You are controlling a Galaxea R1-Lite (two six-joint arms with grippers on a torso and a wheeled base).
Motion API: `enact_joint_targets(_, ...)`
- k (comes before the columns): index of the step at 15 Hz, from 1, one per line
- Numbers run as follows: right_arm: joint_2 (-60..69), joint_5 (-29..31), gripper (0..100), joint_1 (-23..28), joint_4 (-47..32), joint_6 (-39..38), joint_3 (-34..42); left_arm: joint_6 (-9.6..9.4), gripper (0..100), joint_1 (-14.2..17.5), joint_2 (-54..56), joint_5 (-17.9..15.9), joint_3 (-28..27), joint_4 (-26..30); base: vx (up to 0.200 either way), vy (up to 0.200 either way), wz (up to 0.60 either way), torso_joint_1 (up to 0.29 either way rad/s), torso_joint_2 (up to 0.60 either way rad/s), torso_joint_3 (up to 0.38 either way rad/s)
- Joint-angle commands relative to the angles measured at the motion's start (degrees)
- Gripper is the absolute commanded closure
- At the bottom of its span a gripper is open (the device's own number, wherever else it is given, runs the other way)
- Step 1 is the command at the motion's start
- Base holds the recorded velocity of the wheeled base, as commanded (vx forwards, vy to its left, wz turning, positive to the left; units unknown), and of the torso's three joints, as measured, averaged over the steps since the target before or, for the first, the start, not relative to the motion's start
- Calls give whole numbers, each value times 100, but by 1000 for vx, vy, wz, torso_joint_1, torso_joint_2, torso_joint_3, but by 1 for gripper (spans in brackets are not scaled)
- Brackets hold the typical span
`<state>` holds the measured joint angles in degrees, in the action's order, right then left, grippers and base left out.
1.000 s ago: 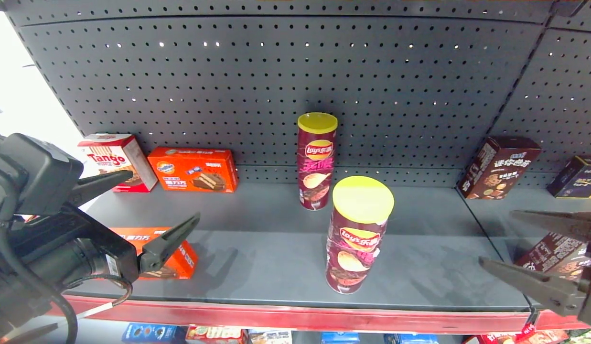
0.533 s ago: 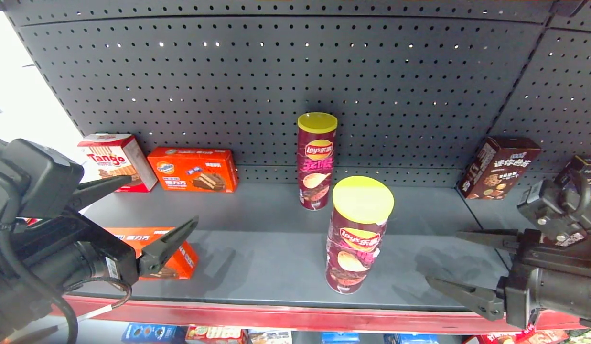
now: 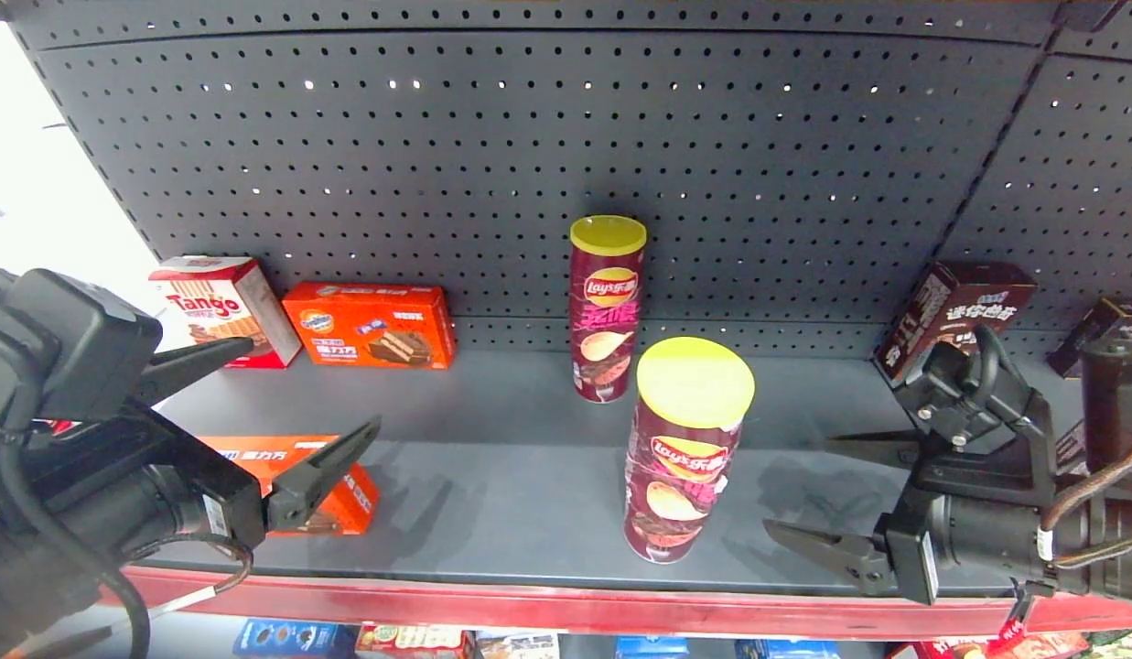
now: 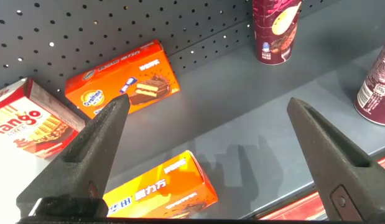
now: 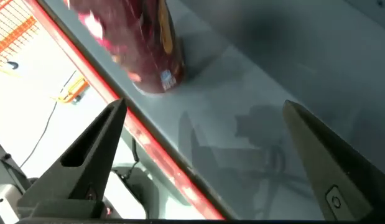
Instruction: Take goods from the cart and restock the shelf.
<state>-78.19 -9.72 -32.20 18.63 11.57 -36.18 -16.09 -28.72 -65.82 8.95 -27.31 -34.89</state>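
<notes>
The right hand is hovering open at 3 o'clock of the front chip canister, standing near the shelf edge, and should close level at mid-body to avoid toppling it; the left hand is hanging open.
</notes>
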Motion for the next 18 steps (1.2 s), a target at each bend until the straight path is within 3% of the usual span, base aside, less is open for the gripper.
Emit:
enact_joint_targets(1,-346,5,0,-199,1,3,-267,1,0,7,-10,2,-3,0,0,0,0,0,0,0)
enact_joint_targets(13,-1014,110,0,-85,9,267,-750,10,0,51,69,10,15,8,0,0,0,0,0,0)
enact_joint_targets(18,-1084,110,0,117,18,364,-776,124,0,51,78,10,24,8,0,0,0,0,0,0)
